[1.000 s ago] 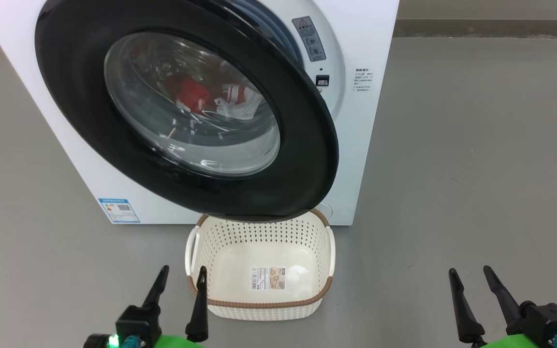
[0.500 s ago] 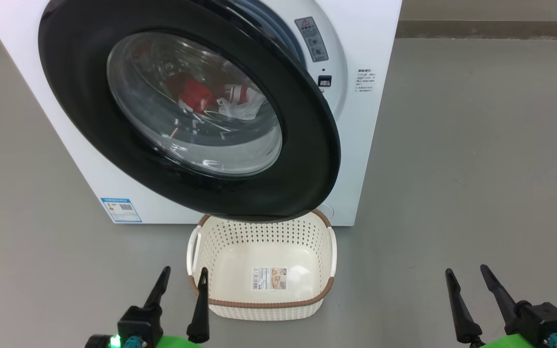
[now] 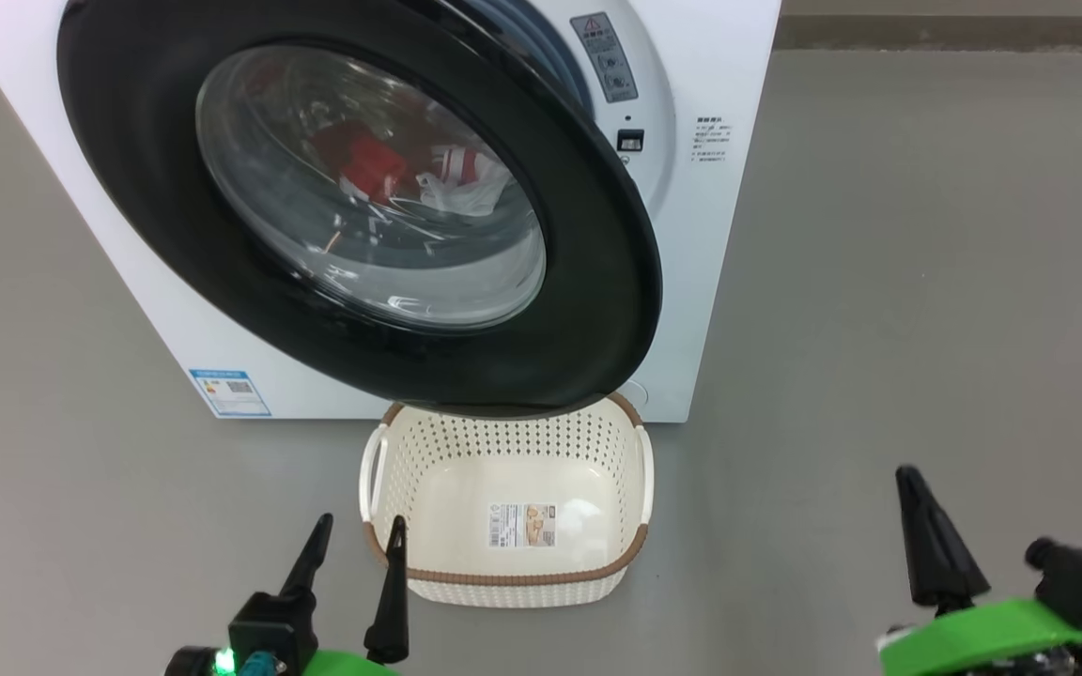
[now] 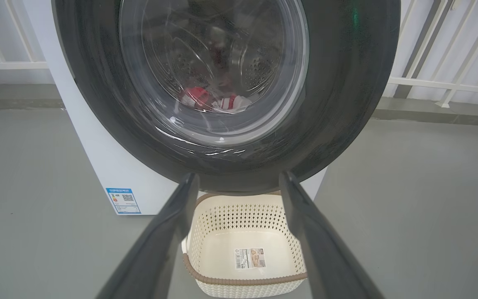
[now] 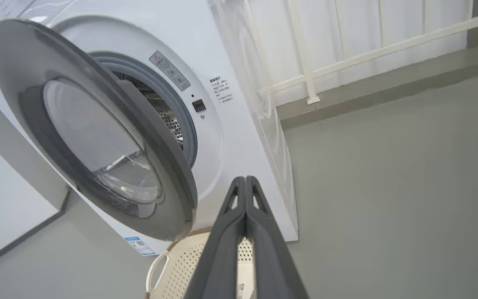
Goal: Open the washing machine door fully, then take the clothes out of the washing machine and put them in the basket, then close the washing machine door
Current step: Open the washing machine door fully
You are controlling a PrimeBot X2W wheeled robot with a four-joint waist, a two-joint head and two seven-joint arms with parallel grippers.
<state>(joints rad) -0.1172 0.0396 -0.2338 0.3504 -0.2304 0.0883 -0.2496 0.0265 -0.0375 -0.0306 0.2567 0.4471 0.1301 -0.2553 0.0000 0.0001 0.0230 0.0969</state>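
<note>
Washing machine door (image 3: 363,272) only part-way open: hinged at the robot's left, free edge swung out toward the right, glossy black rim overhanging the far end of the basket (image 3: 503,575). By the look of it, first step of the task not yet done.

Clothes (image 3: 374,171) inside the drum (image 5: 169,118), red and white, visible through the bulging glass, low in the washing machine (image 3: 719,244). Basket on the floor (image 3: 926,282) right in front of the machine, just below the opening, empty apart from a label sticker (image 3: 522,524). Probably put there for a short drop from drum to basket.

Right jaws pressed together into one narrow dark point, holding nothing. At the lower right of the head view; in the right wrist view, aimed toward the gap between door edge and machine front. Likely reason: a single slim tip for slipping behind the free edge and sweeping the door wider, with that gap on the right arm's side.

Left jaws spread wide, empty, held well above the floor and back from the basket, only overlapping its near-left corner in the head view. Presumably parked ready for the clothes.

Risk worth noting: door rim low over the basket, so a possible scrape on a wider swing.
</note>
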